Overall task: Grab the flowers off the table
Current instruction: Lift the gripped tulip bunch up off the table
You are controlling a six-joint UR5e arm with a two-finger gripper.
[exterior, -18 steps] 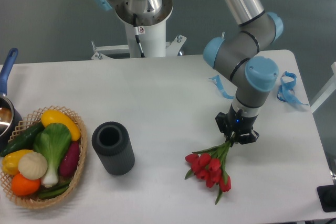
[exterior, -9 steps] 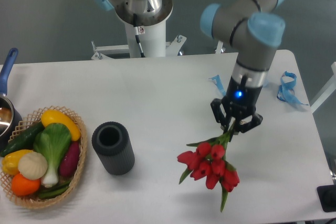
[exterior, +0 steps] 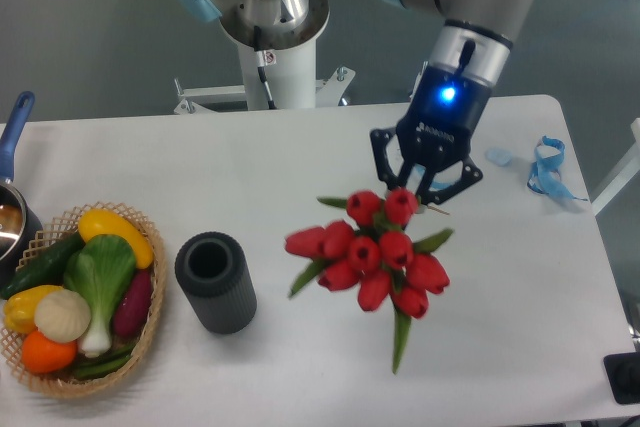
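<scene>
Across the middle of the view spreads the white counter (exterior: 300, 167), its near edge and left side cut off by the frame. Above its right half the arm comes down from the top edge, most of it out of view, ending in the pincer (exterior: 424, 187) with a blue light on its body. Its fingers are closed on the stems of the flowers (exterior: 372, 252); the stems themselves are hidden behind the red blooms, so the exact grip point cannot be made out. The bunch hangs in the air over the counter, right of the dark cylinder (exterior: 215, 282), heads facing the camera. Left of the cylinder sits a wicker basket (exterior: 145, 332) of vegetables, partly cropped. Right of the pincer, blue ribbon strips (exterior: 548, 167) lie near the counter's right edge.
</scene>
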